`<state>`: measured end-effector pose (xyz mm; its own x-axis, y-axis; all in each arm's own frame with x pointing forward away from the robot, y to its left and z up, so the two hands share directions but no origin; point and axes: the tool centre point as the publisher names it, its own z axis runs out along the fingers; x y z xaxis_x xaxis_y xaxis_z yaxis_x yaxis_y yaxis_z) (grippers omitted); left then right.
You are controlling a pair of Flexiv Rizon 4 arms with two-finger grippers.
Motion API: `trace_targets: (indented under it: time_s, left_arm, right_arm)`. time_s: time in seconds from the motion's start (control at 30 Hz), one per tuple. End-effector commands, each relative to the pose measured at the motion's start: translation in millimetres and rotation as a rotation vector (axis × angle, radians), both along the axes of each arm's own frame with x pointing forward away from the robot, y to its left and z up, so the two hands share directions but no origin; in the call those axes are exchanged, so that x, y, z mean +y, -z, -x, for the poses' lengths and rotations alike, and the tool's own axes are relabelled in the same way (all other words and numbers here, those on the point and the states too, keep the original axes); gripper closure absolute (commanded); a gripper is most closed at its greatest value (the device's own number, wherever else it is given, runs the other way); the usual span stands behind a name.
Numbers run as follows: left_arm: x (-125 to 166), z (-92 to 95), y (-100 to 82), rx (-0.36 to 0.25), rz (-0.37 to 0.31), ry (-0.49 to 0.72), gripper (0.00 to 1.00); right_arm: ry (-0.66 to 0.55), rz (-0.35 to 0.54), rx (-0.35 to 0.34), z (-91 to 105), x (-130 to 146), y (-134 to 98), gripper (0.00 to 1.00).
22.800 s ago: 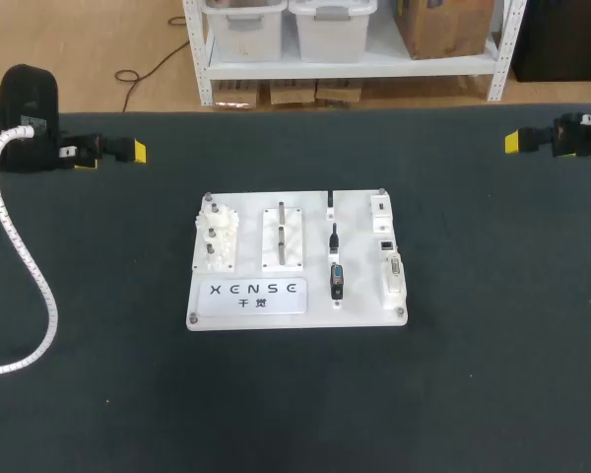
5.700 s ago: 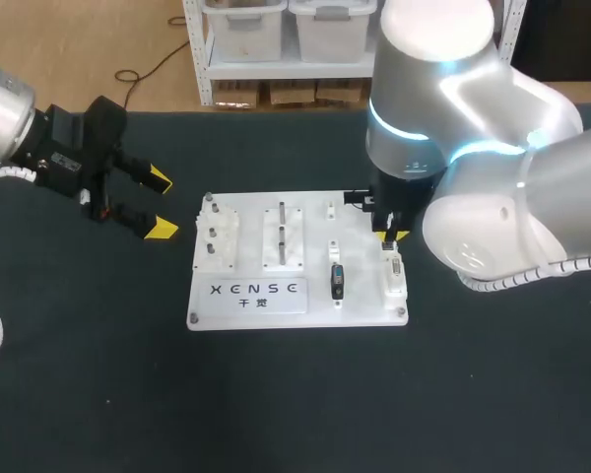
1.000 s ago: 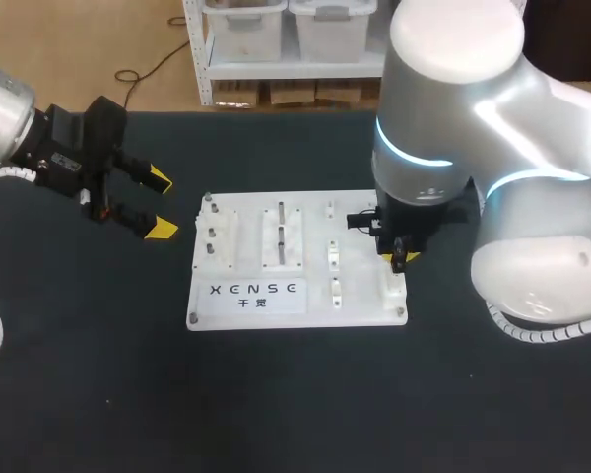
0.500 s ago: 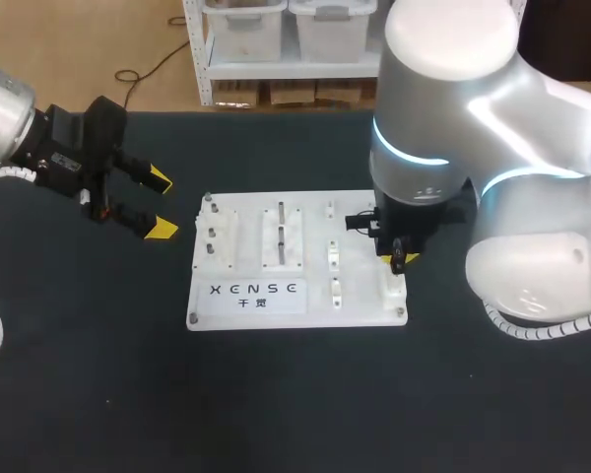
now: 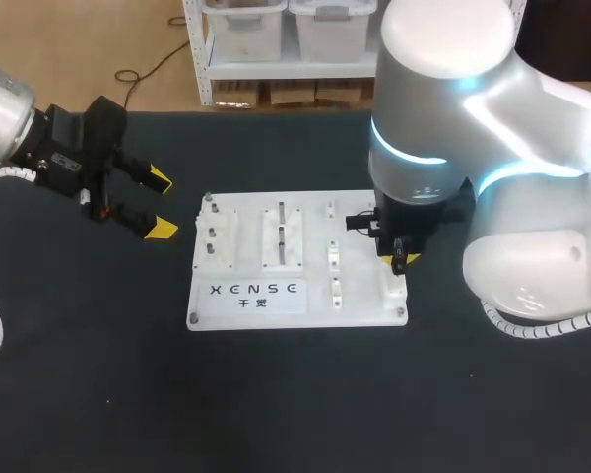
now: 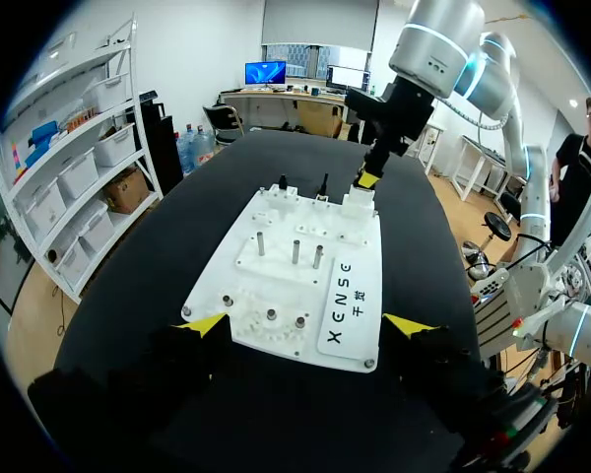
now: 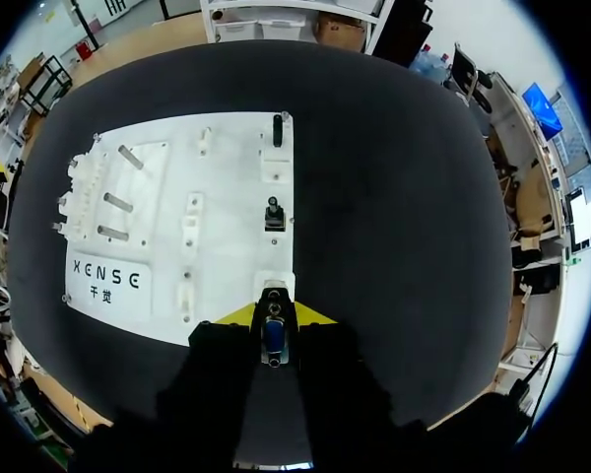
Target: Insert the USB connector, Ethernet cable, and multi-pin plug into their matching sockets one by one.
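Observation:
The white board point(image 5: 295, 301) lies mid-table. My right gripper point(image 5: 398, 258) stands over its front right corner, shut on the blue and silver multi-pin plug point(image 7: 273, 340), which sits right over the long white socket point(image 5: 392, 283). In the right wrist view the plug is pinched between the yellow tips of the right gripper point(image 7: 276, 317). Ahead of it the Ethernet plug point(image 7: 274, 214) and the USB connector point(image 7: 277, 128) stand in their sockets along the same edge. My left gripper point(image 5: 143, 205) hangs open left of the board, and in its own view the left gripper point(image 6: 307, 325) holds nothing.
Three empty white cable holders point(image 5: 333, 254) stand in the board's middle column. Upright metal posts point(image 5: 282, 235) and a peg block point(image 5: 217, 236) fill its left half. My right arm's bulky body covers the table to the right of the board.
The multi-pin plug, in its mid-board holder some seconds ago, is now in my right gripper over the socket. In the last second the gripper has barely moved. The left arm has kept still.

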<state>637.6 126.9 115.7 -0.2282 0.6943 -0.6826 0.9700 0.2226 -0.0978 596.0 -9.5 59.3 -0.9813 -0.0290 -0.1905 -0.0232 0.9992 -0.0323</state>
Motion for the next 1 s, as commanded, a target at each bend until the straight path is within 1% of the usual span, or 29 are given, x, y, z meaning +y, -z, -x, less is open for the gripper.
trace_targets:
  time_s: [0.03, 0.07, 0.1, 0.17, 0.23, 0.27, 0.3, 0.6, 0.83, 1.0]
  left_arm:
    - [0.3, -0.2, 0.6, -0.002, 0.002, 0.001, 0.00]
    - [0.3, -0.2, 0.6, -0.002, 0.002, 0.001, 0.00]
    - [0.3, -0.2, 0.6, -0.002, 0.002, 0.001, 0.00]
    - [0.3, -0.2, 0.6, -0.002, 0.002, 0.001, 0.00]
    - [0.3, -0.2, 0.6, -0.002, 0.002, 0.001, 0.00]
    - [0.3, -0.2, 0.6, -0.002, 0.002, 0.001, 0.00]
    - [0.3, -0.2, 0.6, -0.002, 0.002, 0.001, 0.00]
    - [0.3, -0.2, 0.6, -0.002, 0.002, 0.001, 0.00]
    - [0.3, -0.2, 0.6, -0.002, 0.002, 0.001, 0.00]
    - [0.3, -0.2, 0.6, -0.002, 0.002, 0.001, 0.00]
  right_arm:
    - [-0.001, 0.011, -0.013, 4.6, 0.3, 4.2, 1.00]
    - [-0.006, 0.011, -0.025, 4.7, 0.4, 4.7, 1.00]
    - [-0.011, 0.016, -0.050, 5.7, 0.6, 5.4, 1.00]
    - [-0.007, 0.011, -0.067, 7.2, 0.8, 7.6, 1.00]
    - [-0.012, 0.007, -0.107, 8.5, 0.8, 10.1, 1.00]
    - [-0.011, 0.011, -0.114, 9.6, 1.2, 11.4, 1.00]
    - [0.002, 0.000, -0.102, 10.6, 0.9, 13.4, 1.00]
    - [0.017, 0.001, -0.106, 13.2, -2.7, 24.4, 1.00]
    - [0.050, -0.009, -0.049, 6.6, -0.5, 44.2, 1.00]
    - [0.050, -0.008, -0.023, -0.2, 2.3, 57.0, 1.00]
